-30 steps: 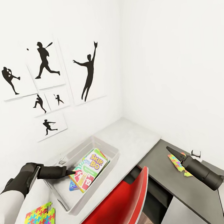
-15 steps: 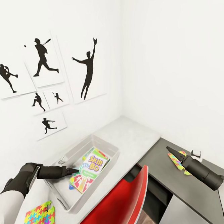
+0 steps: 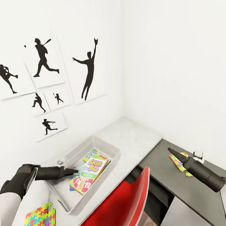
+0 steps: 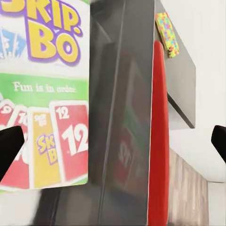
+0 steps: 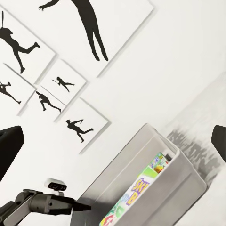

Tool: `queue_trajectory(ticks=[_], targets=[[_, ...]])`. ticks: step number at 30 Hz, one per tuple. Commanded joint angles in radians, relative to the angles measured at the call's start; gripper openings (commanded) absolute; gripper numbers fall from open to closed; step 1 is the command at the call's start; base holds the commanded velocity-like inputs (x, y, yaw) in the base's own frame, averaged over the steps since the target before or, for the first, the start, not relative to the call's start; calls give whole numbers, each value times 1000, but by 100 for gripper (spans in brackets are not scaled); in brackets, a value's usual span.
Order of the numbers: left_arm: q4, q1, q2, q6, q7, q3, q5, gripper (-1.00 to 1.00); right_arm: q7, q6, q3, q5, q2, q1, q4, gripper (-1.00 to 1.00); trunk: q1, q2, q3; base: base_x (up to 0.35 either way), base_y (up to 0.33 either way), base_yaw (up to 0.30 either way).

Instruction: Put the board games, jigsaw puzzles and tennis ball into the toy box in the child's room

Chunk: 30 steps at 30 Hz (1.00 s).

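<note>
Your green-yellow-red SKIP-BO game box [image 3: 89,174] lies flat inside the shallow light-grey toy box [image 3: 108,144], just ahead of your left hand [image 3: 75,170], on top of other coloured boxes that are too covered to name. That hand reaches over the bin's near rim with its fingers spread apart (the left wrist view shows the lettered cover between them, untouched). One multicoloured jigsaw puzzle square [image 3: 39,223] lies on the pale grey counter [image 3: 135,138] behind that hand. Your right hand [image 3: 170,151] hangs over the dark counter section, fingers apart in its wrist view, with a second multicoloured puzzle square [image 3: 177,161] just beneath it.
</note>
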<state>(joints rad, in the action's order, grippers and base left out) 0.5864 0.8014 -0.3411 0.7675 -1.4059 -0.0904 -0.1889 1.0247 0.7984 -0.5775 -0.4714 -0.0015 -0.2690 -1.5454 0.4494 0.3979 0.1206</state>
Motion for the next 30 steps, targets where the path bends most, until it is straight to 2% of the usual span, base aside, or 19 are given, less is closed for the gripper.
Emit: queue_trajectory(ticks=[1,6,14,17,25,30], targets=[[5,1,-5,10,-11,-6,-9,100,1,5,-1,-3,0,-1,0,100,1,2,2,0,0,0],[38,0,-23,10,-25,-7,-7,100,2,5,-1,-3,1,-1,0,100,1,2,2,0,0,0],[49,-2,-39,9,-164,-8,-8,100,3,4,-1,-2,0,-1,-1,100,1,2,-3,0,0,-19],[50,-2,-43,8,-165,-8,-8,100,3,4,-1,-2,0,-1,-1,100,1,2,-7,0,0,-55],[51,-2,-47,6,-165,-44,-7,100,3,4,-1,-2,0,-1,-1,100,1,2,-19,-1,0,-34],[52,-2,-47,6,-165,-50,-7,100,3,4,-1,-3,0,-1,-1,100,1,2,-27,-94,0,-3]])
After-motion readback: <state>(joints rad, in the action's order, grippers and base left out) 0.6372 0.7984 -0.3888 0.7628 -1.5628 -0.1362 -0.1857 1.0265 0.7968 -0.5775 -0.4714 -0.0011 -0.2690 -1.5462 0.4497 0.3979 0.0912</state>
